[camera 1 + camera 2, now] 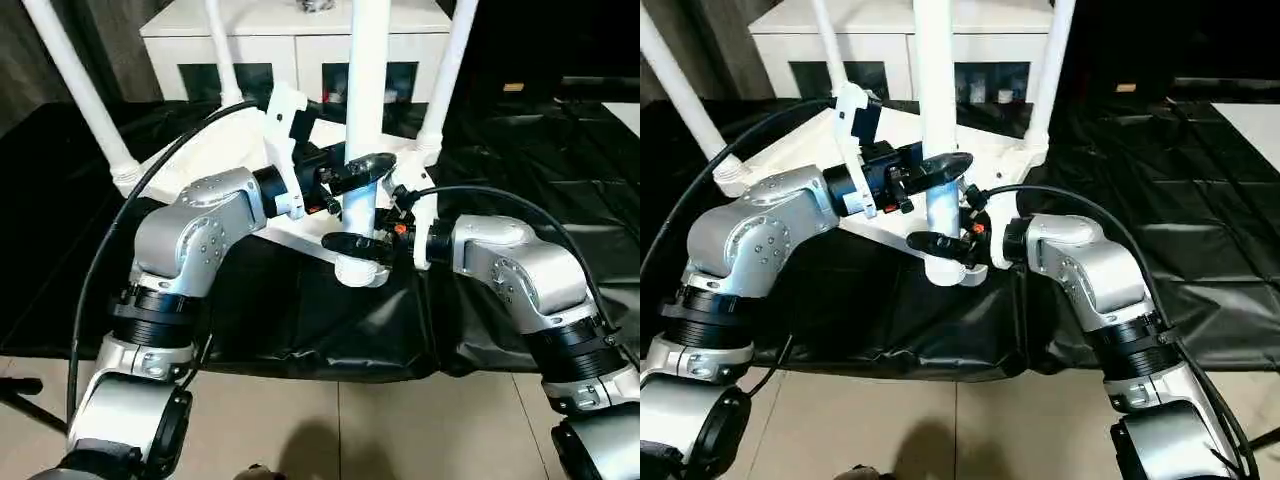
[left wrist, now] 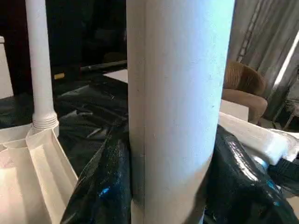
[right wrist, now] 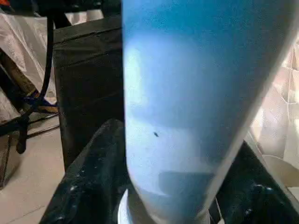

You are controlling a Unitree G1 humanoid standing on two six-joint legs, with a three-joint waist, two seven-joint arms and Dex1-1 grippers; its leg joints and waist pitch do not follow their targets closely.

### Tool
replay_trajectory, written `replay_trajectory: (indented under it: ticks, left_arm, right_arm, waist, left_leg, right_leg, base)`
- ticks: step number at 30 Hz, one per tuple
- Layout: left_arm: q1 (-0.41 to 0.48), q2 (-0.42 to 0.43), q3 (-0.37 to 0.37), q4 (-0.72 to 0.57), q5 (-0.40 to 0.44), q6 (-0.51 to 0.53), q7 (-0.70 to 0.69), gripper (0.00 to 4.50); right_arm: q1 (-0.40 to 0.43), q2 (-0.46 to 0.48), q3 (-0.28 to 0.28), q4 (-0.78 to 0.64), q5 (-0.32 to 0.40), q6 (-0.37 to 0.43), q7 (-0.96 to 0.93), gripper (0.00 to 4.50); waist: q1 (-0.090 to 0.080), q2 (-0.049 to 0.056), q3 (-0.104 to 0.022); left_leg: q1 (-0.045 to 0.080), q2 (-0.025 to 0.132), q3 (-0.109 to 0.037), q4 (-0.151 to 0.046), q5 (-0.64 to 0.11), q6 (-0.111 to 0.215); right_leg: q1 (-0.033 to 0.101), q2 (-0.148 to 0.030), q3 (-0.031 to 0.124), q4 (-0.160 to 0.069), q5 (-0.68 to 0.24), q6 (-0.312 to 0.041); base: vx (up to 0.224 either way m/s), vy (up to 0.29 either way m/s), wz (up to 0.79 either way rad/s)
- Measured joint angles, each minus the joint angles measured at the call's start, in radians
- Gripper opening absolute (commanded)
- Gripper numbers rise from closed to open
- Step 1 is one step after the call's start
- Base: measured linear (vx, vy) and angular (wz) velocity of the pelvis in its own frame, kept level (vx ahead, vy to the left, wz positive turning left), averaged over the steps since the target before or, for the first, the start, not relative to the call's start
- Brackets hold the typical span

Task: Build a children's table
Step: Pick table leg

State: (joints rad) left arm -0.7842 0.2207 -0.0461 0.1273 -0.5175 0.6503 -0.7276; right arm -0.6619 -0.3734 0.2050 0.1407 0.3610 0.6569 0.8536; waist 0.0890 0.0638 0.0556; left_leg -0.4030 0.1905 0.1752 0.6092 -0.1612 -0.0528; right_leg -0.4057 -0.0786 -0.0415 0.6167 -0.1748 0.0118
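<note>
Table top: the white plastic top (image 1: 300, 225) lies underside up on the black-covered table (image 1: 560, 200), its near corner set back from that table's near edge.
Near leg: a white leg (image 1: 366, 90) is held upright in front of the socket (image 1: 362, 268) at that near corner, its lower end free (the socket lies well inside the black edge).
Other legs: three more legs rise from the other corners, one at the left corner (image 1: 85, 95), one at the far side (image 1: 222, 55), one at the right (image 1: 445, 75), each leaning a little outward.
Left gripper: the left gripper (image 1: 358, 170) is clamped on the near leg, one black finger (image 2: 100, 186) on each side of it, above the right gripper.
Right gripper: the right gripper (image 1: 358, 243) has its fingers (image 3: 88, 182) set around the same leg, low, just above its lower end; whether they press it cannot be told.
Open room: black cover lies bare toward the right edge; the white cabinet (image 1: 300, 45) stands close behind the far edge.
</note>
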Motion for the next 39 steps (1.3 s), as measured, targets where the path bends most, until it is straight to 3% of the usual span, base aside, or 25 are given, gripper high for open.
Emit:
replay_trajectory:
  ticks: [8, 9, 17, 18, 21, 23, 27, 31, 35, 39]
  left_arm:
    - [0.0, 0.007, 0.0, 0.0, 0.0, 0.0, -0.014, 1.84]
    - [0.0, 0.007, -0.001, 0.0, 0.0, 0.0, -0.016, 1.84]
    - [0.0, 0.007, -0.001, 0.0, 0.002, 0.001, -0.013, 1.84]
    - [0.0, 0.004, -0.001, 0.0, 0.005, 0.001, -0.002, 2.4]
    - [0.0, 0.003, 0.004, 0.013, 0.005, 0.009, 0.013, 2.6]
    - [0.0, 0.006, 0.012, 0.025, 0.006, 0.009, 0.015, 2.71]
    - [0.0, 0.039, 0.003, 0.061, 0.061, -0.036, 0.015, 3.08]
    - [0.0, 0.125, -0.108, 0.147, 0.216, -0.153, -0.004, 3.41]
    - [-0.031, 0.151, -0.311, 0.337, 0.397, -0.295, -0.063, 3.57]
    - [-0.097, 0.106, -0.463, 0.6, 0.566, -0.442, -0.07, 3.67]
  right_arm:
    - [0.0, -0.009, 0.002, 0.002, -0.006, 0.013, 0.016, 2.23]
    - [0.0, -0.009, 0.002, 0.002, -0.006, 0.014, 0.018, 2.01]
    - [0.0, -0.008, 0.0, 0.002, -0.006, 0.017, 0.017, 1.88]
    - [0.0, -0.003, -0.002, 0.005, -0.006, 0.017, 0.009, 1.87]
    - [0.0, 0.03, -0.005, 0.026, -0.02, 0.015, -0.05, 1.87]
    - [0.0, 0.048, -0.024, 0.053, -0.033, 0.007, -0.105, 1.87]
    - [-0.007, 0.076, -0.147, 0.154, -0.077, -0.028, -0.309, 1.86]
    - [-0.001, 0.061, -0.221, 0.155, -0.086, -0.063, -0.388, 1.86]
    - [0.056, 0.03, -0.217, 0.1, -0.095, -0.066, -0.366, 1.86]
    - [0.131, 0.014, -0.202, 0.024, -0.091, -0.027, -0.338, 1.86]
  waist:
    - [-0.001, 0.0, 0.0]
    - [-0.001, 0.0, 0.0]
    - [-0.001, 0.0, 0.0]
    - [-0.001, 0.0, 0.0]
    - [-0.002, -0.001, 0.0]
    - [-0.002, -0.001, 0.0]
    - [0.0, -0.001, 0.0]
    - [-0.003, -0.002, -0.001]
    - [0.001, -0.007, -0.001]
    - [-0.001, -0.007, -0.001]
  left_leg:
    - [0.0, 0.0, 0.0, 0.0, 0.0, 0.0]
    - [0.0, 0.0, 0.0, 0.0, 0.0, 0.0]
    - [0.0, 0.0, 0.0, 0.0, 0.0, 0.0]
    - [0.0, 0.0, 0.0, 0.0, 0.0, 0.0]
    - [0.001, 0.0, 0.0, 0.0, 0.0, 0.0]
    - [0.001, 0.0, 0.0, 0.0, 0.0, 0.0]
    - [0.0, 0.0, 0.0, 0.0, 0.0, 0.0]
    - [0.001, 0.0, 0.0, -0.001, 0.0, -0.001]
    - [0.001, 0.0, 0.0, -0.001, 0.001, -0.001]
    - [-0.001, 0.0, 0.001, -0.001, 0.001, -0.001]
  right_leg:
    - [0.0, 0.0, 0.0, 0.0, 0.0, 0.0]
    - [0.0, 0.0, 0.0, 0.0, 0.0, 0.0]
    - [0.0, 0.0, 0.0, 0.0, 0.0, 0.0]
    - [0.0, 0.0, 0.0, 0.001, 0.0, 0.0]
    - [0.0, 0.0, 0.0, 0.001, 0.0, 0.0]
    - [0.0, 0.0, 0.0, 0.001, 0.0, 0.0]
    - [0.0, 0.0, 0.001, 0.001, 0.0, 0.0]
    - [0.0, 0.0, 0.0, 0.0, 0.0, 0.001]
    - [0.0, 0.0, 0.0, -0.001, -0.001, 0.002]
    - [0.0, 0.0, 0.002, -0.002, 0.0, 0.003]
  base:
    - [0.0, 0.0, 0.0]
    - [0.0, 0.0, 0.0]
    - [0.0, 0.0, 0.0]
    - [0.0, 0.0, 0.0]
    - [0.0, 0.0, 0.0]
    - [0.0, 0.0, 0.0]
    - [0.0, 0.0, 0.0]
    - [0.0, 0.0, 0.0]
    - [0.0, 0.0, 0.0]
    - [0.0, 0.0, 0.0]
